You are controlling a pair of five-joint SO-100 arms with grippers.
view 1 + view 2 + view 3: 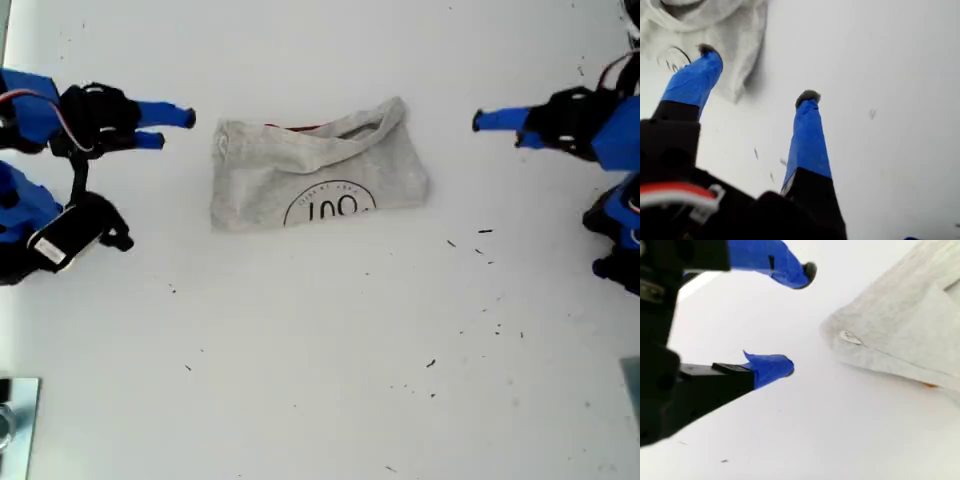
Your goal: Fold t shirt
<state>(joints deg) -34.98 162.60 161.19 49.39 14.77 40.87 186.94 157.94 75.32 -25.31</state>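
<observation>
The t shirt point(320, 170) lies bundled on the table point(320, 380), centre-far, with its logo half hidden at the near edge. My first gripper point(756, 72), at the exterior view's right, and my second gripper point(799, 317), at its left, are both spread and empty, clear of the cloth. Recommendation: pinch opposite corners low, lift evenly, and fold without dragging.

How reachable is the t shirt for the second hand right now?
Probably yes. My second hand is open and points at the near edge of the t shirt. Only bare table lies between them, and nothing blocks the way.
</observation>
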